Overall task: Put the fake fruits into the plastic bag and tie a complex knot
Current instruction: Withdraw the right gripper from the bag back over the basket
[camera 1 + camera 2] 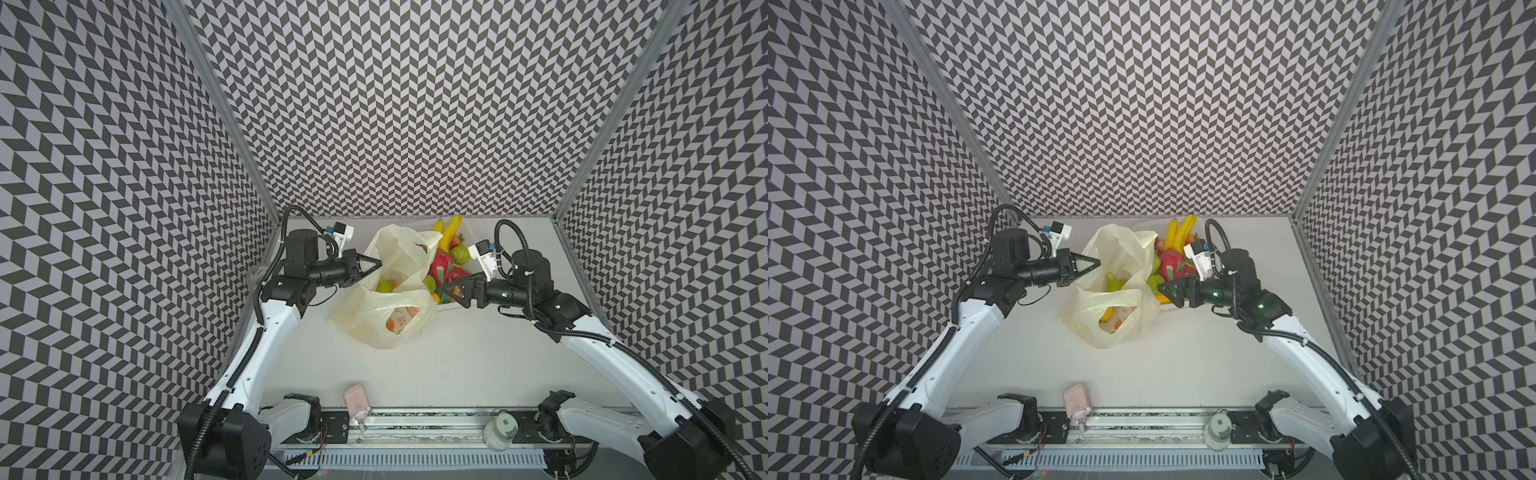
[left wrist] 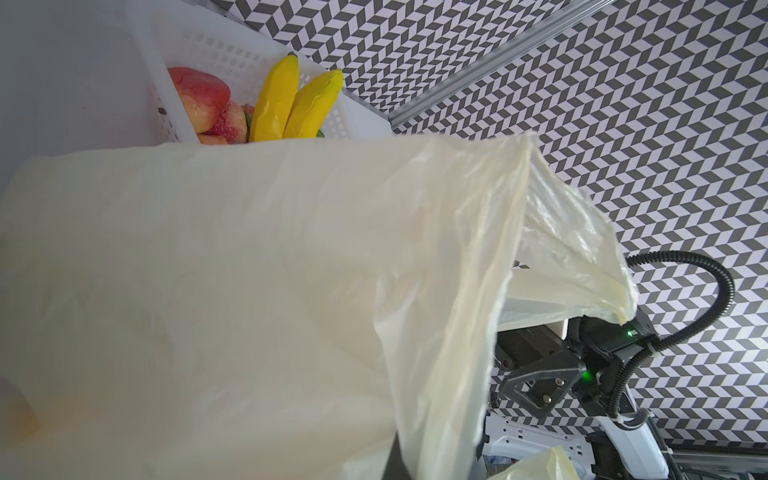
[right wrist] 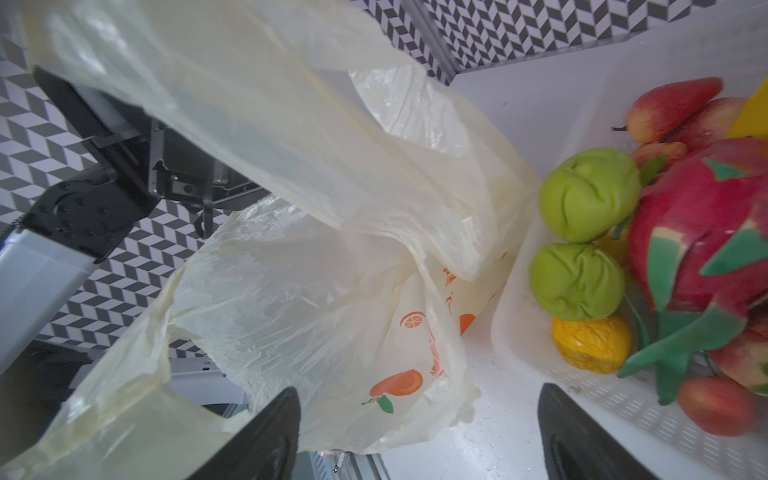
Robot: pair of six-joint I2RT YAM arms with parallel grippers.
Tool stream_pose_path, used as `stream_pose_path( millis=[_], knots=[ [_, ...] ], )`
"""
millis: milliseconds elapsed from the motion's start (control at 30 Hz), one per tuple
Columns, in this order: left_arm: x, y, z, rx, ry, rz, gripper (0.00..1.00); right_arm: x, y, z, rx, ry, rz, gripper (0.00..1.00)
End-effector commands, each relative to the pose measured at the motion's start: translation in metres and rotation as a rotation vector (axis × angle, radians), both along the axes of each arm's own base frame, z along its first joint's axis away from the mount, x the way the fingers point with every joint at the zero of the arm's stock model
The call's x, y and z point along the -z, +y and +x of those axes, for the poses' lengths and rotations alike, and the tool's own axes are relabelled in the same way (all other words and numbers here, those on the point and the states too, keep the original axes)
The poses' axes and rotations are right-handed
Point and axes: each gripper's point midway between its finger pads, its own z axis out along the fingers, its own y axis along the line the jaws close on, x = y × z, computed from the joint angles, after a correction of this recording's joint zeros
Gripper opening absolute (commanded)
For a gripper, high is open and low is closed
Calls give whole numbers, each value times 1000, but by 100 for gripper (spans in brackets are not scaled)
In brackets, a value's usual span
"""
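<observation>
Pale-yellow bag (image 1: pixel 376 326) with orange fruit print, yellow bananas (image 1: pixel 451 230), white basket (image 2: pixel 232 52), black-and-white chevron walls (image 1: pixel 395 104)

Light: bright, even light is covering the plastic bag (image 1: pixel 386 328).
Shadows: faint ones are lying beside it.
Blur: dragon fruit (image 3: pixel 685 232) beside it is smearing.
Distortion: wall pattern (image 1: pixel 83 249) far from it is stretching.

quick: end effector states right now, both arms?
Left end effector: closed, gripping the rim of the plastic bag.
Right end effector: open, holding nothing.
</observation>
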Motion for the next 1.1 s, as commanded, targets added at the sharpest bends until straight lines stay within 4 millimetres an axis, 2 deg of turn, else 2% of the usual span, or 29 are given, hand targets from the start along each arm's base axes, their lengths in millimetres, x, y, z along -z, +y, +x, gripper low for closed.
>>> stream_pose_path(
  millis=[0, 233, 333, 433, 767, 1067],
  knots=[
    [-8, 3, 3, -7, -22, -5, 0, 6, -20, 14, 67, -35, -92, 87],
    [-11, 6, 1, -11, -26, -12, 0, 20, -51, 56, 219, -39, -218, 91],
    [-13, 7, 1, -14, -27, -16, 0, 30, -55, 71, 245, -29, -266, 91],
    [-17, 7, -1, -13, -32, -33, 0, 41, -47, 76, 197, 9, -273, 90],
    [-30, 18, 2, -25, -49, -89, 0, 73, -6, 71, 80, 123, -155, 86],
    [-23, 22, 2, -34, -36, -90, 0, 97, 27, 77, 59, 212, -104, 83]
  ],
)
